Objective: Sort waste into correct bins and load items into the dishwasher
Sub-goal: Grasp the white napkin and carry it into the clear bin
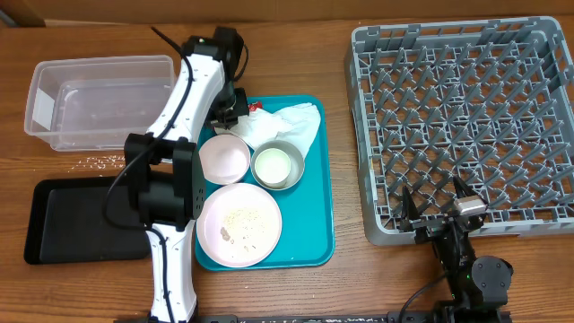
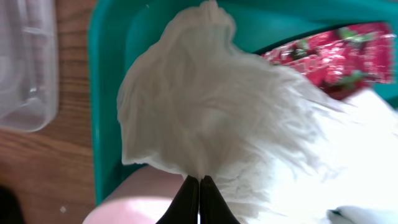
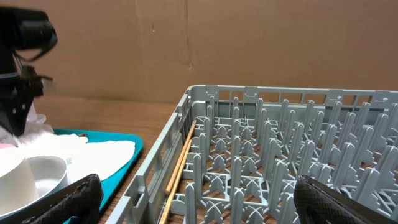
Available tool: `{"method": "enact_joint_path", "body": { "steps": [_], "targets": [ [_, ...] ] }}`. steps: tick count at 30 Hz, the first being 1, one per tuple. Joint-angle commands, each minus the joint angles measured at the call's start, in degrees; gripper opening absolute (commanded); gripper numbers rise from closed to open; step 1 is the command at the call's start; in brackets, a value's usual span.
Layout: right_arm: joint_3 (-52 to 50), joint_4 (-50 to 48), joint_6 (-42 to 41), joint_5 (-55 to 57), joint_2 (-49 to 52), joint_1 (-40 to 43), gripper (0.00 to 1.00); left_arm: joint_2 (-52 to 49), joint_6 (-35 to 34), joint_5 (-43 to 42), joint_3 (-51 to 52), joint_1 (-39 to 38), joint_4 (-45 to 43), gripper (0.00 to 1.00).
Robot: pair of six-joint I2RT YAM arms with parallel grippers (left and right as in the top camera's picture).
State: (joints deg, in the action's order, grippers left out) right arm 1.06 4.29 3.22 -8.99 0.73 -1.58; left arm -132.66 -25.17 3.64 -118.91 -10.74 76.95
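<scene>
My left gripper (image 1: pixel 237 115) (image 2: pixel 199 182) is shut on an edge of the crumpled white napkin (image 1: pixel 289 127) (image 2: pixel 205 99) over the back of the teal tray (image 1: pixel 318 206). A red scrap (image 1: pixel 256 106) (image 2: pixel 336 53) lies beside the napkin. The small pink bowl (image 1: pixel 224 159), the metal bowl (image 1: pixel 278 166) with a white cup inside, and the pink plate (image 1: pixel 239 224) with rice crumbs sit on the tray. The clear tub (image 1: pixel 99 99) and black tray (image 1: pixel 81 220) lie at the left. My right gripper (image 1: pixel 437 211) (image 3: pixel 208 205) is open and empty at the front edge of the grey dish rack (image 1: pixel 466 126) (image 3: pixel 280 155).
Loose whitish crumbs (image 1: pixel 103 161) lie on the wood between the tub and the black tray. Wooden chopsticks (image 3: pixel 180 168) lie along the rack's left inner wall. My left arm (image 1: pixel 179 135) stretches over the tray's left edge.
</scene>
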Motion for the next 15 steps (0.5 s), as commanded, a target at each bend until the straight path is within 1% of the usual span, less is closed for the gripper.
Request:
{"method": "enact_joint_path", "body": {
  "steps": [1,6,10,15],
  "targets": [
    [-0.6,-0.3,0.2,0.3,-0.6,-0.1,1.0,-0.2,-1.1,-0.5,-7.5,0.7,3.2,0.04],
    [-0.6,-0.3,0.2,0.3,-0.6,-0.1,1.0,1.5,-1.9,-1.7,-16.5,1.8,8.9,0.04],
    [-0.6,-0.3,0.2,0.3,-0.6,-0.1,1.0,3.3,-1.9,-2.8,-21.0,3.4,12.3,0.04],
    [-0.6,-0.3,0.2,0.3,-0.6,-0.1,1.0,7.1,-2.9,-2.6,-24.8,7.7,12.0,0.04]
  ]
}}
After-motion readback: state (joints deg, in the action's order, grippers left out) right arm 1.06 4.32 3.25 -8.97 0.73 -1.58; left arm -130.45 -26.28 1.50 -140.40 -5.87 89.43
